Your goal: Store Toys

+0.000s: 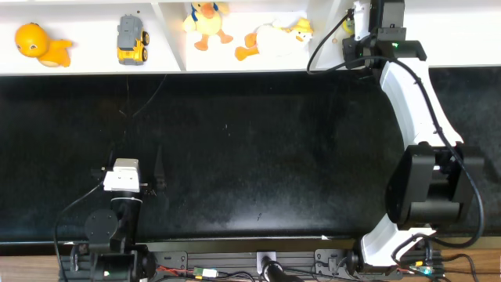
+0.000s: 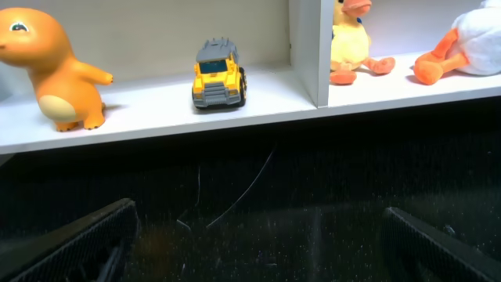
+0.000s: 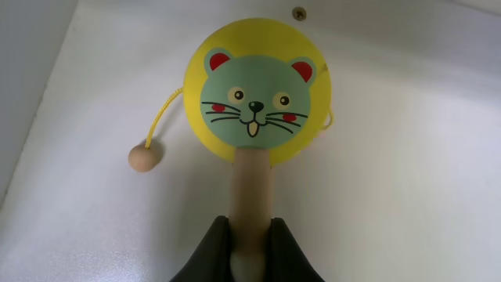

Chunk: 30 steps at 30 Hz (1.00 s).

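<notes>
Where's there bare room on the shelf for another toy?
Bare shelf lies between the orange dinosaur and the yellow truck, and between the truck and the divider. The yellow duck and white duck crowd the next compartment.

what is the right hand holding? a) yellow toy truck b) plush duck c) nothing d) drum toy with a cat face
d: the right hand is shut on the wooden handle of the cat-face drum toy.

You're at a robot lab bench, black worktop (image 1: 250, 157), white toy shelf (image 1: 86, 55) behind it, cables (image 1: 196, 270) along your near edge
</notes>
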Available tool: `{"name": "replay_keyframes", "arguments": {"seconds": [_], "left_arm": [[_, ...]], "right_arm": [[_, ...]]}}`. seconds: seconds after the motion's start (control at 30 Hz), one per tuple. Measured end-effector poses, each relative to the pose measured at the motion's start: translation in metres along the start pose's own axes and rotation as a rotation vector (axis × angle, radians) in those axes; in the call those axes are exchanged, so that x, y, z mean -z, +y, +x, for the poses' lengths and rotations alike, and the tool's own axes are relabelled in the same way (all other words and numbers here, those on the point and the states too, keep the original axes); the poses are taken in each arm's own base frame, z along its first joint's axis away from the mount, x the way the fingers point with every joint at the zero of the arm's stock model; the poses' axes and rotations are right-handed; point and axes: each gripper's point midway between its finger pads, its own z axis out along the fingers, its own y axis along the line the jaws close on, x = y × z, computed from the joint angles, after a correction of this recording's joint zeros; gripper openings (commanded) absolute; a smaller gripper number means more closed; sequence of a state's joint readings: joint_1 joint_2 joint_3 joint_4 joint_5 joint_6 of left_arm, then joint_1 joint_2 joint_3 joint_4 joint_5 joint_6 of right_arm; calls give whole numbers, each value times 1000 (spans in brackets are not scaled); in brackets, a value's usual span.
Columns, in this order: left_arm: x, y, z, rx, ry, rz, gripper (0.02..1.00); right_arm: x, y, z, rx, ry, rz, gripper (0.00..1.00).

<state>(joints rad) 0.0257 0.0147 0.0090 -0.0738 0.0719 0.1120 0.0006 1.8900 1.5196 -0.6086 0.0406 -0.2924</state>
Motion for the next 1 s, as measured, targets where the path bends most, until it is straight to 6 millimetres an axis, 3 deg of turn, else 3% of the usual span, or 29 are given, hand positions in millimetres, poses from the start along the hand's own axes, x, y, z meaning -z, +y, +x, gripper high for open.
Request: {"name": "replay_keyframes", "arguments": {"seconds": [0.3,0.4,0.43,0.5,0.63,0.67,0.7,0.87,1.0], "left_arm": [[0,0,0,0,0,0,998],[0,0,0,0,0,0,998],[0,0,0,0,0,0,998],[0,0,0,0,0,0,998],[0,0,0,0,0,0,996],[0,0,0,0,0,0,998],[0,0,0,0,0,0,998],[0,0,0,0,0,0,998],[0,0,0,0,0,0,998]], "right_arm": [[-13,4,5,-1,18,-17,56],[-16,4,5,-1,18,-19,99],[-16,4,5,-3,18,-19,174],[-16,4,5,-16,18,-19,489],[-16,3,2,-45,12,-18,796],[-16,3,2,-50,13,-17,936],[-15,3,2,-60,13,-18,996],[-12,5,7,-79,43,-25,996],[2,5,21,-80,103,-19,993]]}}
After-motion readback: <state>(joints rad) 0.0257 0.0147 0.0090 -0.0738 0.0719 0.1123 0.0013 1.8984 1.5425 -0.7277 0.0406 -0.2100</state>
